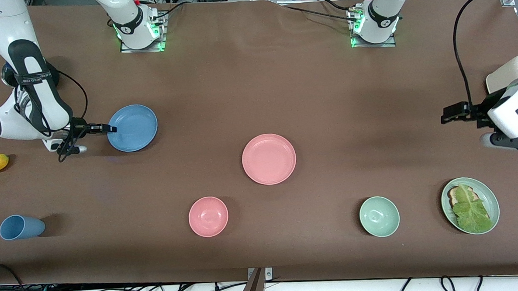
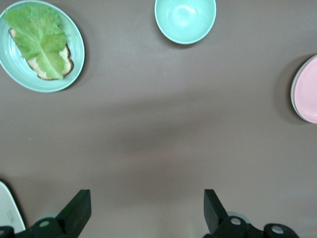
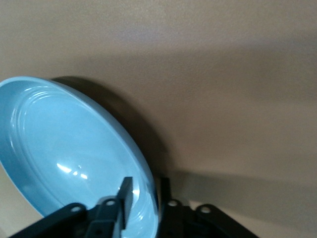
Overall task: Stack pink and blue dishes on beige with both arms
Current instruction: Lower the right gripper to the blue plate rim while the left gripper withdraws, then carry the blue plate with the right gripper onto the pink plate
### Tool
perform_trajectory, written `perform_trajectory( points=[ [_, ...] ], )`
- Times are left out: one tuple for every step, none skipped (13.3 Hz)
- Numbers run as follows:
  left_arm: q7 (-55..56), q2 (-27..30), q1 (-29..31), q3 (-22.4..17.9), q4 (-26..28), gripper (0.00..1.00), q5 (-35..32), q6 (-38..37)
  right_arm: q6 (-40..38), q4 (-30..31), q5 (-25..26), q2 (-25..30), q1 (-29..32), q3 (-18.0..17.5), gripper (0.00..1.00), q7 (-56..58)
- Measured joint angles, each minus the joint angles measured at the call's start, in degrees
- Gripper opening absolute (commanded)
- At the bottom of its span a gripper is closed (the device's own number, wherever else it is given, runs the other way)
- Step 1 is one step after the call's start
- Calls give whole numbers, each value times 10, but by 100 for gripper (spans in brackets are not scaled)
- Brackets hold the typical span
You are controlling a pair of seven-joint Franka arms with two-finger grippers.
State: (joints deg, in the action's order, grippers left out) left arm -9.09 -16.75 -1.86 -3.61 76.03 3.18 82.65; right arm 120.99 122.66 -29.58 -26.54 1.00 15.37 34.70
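The right gripper [image 1: 109, 128] sits at the blue plate's [image 1: 133, 127] 9 o'clock edge, toward the right arm's end of the worktop [image 1: 256, 84]. Its fingers [image 3: 126, 196] are closing on the rim, one inside the dish and one outside. In the right wrist view the plate appears tipped. To do this step well, the grip should seat fully on the rim before lifting, and the plate should then be kept near level so it does not swing or slip.

The pink plate [image 1: 268, 158] lies flat at mid-worktop, facing up; being round, neither plate has a long axis. The beige plate [image 1: 503, 76] shows only partly under the left arm. The left gripper [image 1: 452, 113] waits over the worktop beside the beige plate, fingers [image 2: 77, 210] spread wide and holding nothing.
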Motion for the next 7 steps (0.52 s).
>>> perform_trajectory(
  points=[
    [0,10,2,-2,0,100,0,-11,0,0,0,0,0,0,0,2],
    [0,19,4,-5,0,100,0,-24,0,0,-2,0,0,-1,0,4],
    [0,25,5,-6,0,100,0,-42,0,0,-3,0,0,-1,0,6],
    [0,30,4,-6,0,100,0,-64,0,-1,-3,1,0,-1,0,8],
    [-1,34,2,-6,0,100,0,-93,0,-3,-3,2,-1,-2,0,9],
    [-1,36,0,-4,0,100,0,-118,-1,-6,-3,4,-1,-4,0,10],
    [-1,37,-2,-2,0,100,0,-132,-5,-12,-4,9,-3,-7,0,10]
  ],
)
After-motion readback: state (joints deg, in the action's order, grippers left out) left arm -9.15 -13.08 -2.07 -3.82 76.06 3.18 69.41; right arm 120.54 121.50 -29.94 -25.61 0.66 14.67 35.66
